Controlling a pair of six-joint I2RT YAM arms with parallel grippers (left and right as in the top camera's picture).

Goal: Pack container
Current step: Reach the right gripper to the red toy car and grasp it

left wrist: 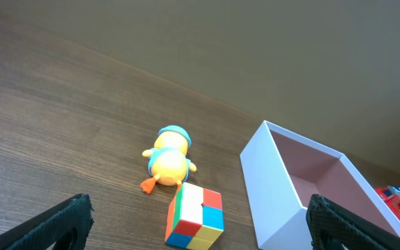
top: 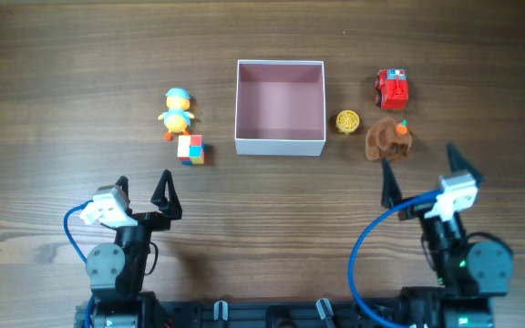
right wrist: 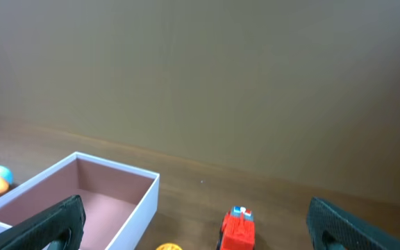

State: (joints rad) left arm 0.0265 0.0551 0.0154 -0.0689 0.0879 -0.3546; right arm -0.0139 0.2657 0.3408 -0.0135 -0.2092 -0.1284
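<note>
left gripper point(top: 144, 184) seen near left, fingers spread. duck toy point(top: 177, 113) and colour cube point(top: 190, 148) laid just left of container point(top: 280, 143). container set mid-scene, open side up. yellow disc point(top: 348, 121), brown toy point(top: 388, 139), red truck point(top: 392, 88) grouped right of it. right gripper point(top: 419, 162) near right, spread.

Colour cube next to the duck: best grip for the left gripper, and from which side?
Come straight down with the left gripper and pinch the colour cube across its left and right flat faces. Both are parallel with bare table beside them; the duck crowds the far side.
</note>
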